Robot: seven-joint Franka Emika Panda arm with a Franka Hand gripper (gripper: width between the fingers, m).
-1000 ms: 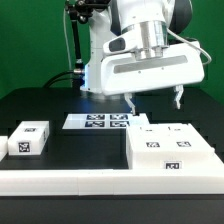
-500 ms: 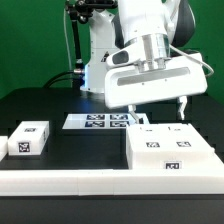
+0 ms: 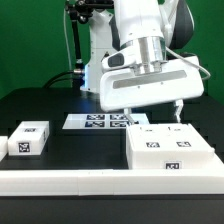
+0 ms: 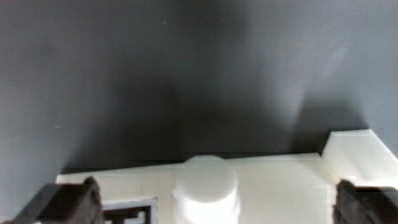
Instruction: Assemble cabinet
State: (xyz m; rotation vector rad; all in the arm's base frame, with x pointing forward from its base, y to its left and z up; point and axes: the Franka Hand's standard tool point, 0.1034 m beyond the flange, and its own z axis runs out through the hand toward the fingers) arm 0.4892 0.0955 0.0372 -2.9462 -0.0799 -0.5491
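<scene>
The cabinet (image 3: 170, 150), a large white box with black-and-white tags on its top, lies at the exterior view's right. A small white tagged block (image 3: 28, 138) stands apart at the left. My gripper (image 3: 152, 110) hangs open and empty just above the cabinet's far edge, touching nothing. In the wrist view my gripper (image 4: 221, 202) shows a dark finger in each lower corner, wide apart. Between them lie the cabinet's white surface (image 4: 285, 180) and a rounded white bump (image 4: 208, 185).
The marker board (image 3: 98, 121) lies flat on the black table behind the cabinet, left of my gripper in the exterior view. A long low white rail (image 3: 60, 181) runs along the table's front edge. The robot's white base (image 3: 98, 60) stands at the back.
My gripper has come down a little toward the cabinet's far edge and the hand has tilted slightly. It stays open. The parts have not moved.
</scene>
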